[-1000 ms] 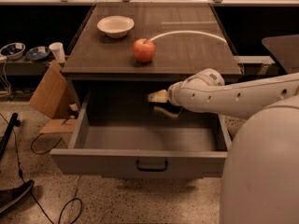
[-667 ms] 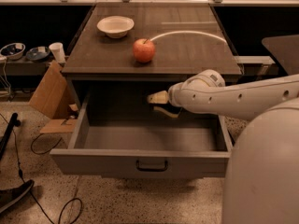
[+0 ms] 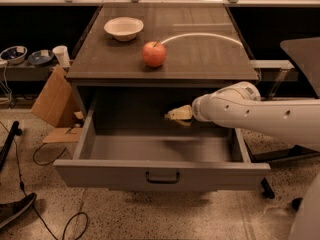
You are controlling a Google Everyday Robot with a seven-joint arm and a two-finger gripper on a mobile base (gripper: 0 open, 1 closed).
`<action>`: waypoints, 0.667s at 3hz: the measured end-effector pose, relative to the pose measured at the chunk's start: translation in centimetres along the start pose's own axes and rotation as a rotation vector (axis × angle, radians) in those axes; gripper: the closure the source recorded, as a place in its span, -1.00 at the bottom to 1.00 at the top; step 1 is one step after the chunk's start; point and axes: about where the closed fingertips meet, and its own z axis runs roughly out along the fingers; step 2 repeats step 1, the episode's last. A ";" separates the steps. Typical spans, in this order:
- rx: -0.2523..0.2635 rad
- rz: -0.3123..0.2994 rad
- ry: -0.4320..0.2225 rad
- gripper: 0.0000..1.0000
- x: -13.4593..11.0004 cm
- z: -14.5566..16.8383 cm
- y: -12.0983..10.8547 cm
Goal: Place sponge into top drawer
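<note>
The gripper point(image 3: 178, 116) sits just right of the frame's centre, on the end of the white arm point(image 3: 260, 115) that reaches in from the right edge. It hangs inside the opening of the top drawer point(image 3: 160, 173), above the drawer floor and close under the cabinet top point(image 3: 210, 59). I cannot tell how far the claw is open. Its tip reads as one pale yellowish lump, and the sponge cannot be made out apart from it. The sponge is not on the cabinet top, nor on the part of the drawer floor that shows, so I judge it is probably at the claw.

A sponge like this should be light, soft and easily squashed, with a rough top that resists slipping. A modest pinch across its short sides near the middle should do, and a fall into the drawer would not harm it.

The drawer is pulled well out, its dark handle point(image 3: 162, 177) at lower centre. On top stand a red apple point(image 3: 154, 54) and, toward the upper left, a white bowl point(image 3: 123, 28).
</note>
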 end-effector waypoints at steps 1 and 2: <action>0.000 0.000 0.000 -1.00 0.0 0.0 0.0; 0.000 0.000 0.000 -1.00 0.0 0.0 0.0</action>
